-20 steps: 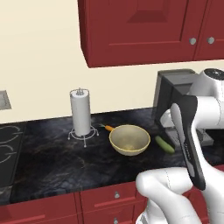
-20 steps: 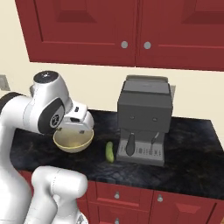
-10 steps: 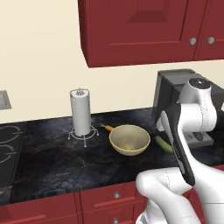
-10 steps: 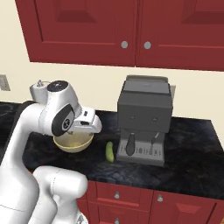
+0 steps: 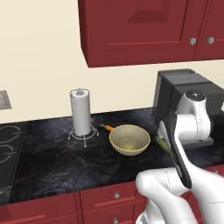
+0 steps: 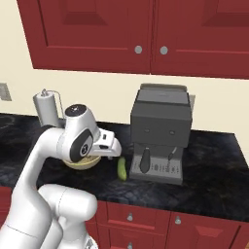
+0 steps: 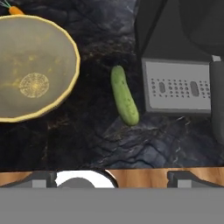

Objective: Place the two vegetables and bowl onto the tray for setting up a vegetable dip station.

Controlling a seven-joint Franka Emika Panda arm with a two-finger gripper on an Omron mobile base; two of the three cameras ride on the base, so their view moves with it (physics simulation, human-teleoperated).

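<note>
On the dark marbled tabletop (image 5: 57, 162), the arm is hanging above the space between the bowl (image 5: 129, 140) and the coffee machine (image 6: 160, 131), with its jaws spread wide and holding nothing. The gripper (image 7: 111, 177) is looking straight down, and the cucumber (image 7: 124, 100) is lying near the middle of the hand view, its long axis running from about 11 o'clock to 5 o'clock. I judge this to be the opening approach to the first vegetable; nothing looks gathered yet.

From the hand view, the bowl is sitting at 9 o'clock of the cucumber, apart from it, and the carrot (image 7: 15, 9) is peeking out beyond the bowl's far rim at about 10 o'clock. The machine's drip grille is standing just beside the cucumber at 3 o'clock. I cannot make out the tray anywhere from where I am looking.

The next move is likely calling for a straight descent with the jaws turned across the cucumber's short width. Room is tightest on the machine side, so the outer finger is needing to slip into that narrow gap without nudging the grille; the bowl side is offering more slack. The tabletop's front edge is running close below at 6 o'clock, and a paper towel holder (image 5: 81, 112) is standing well clear beyond the bowl.
</note>
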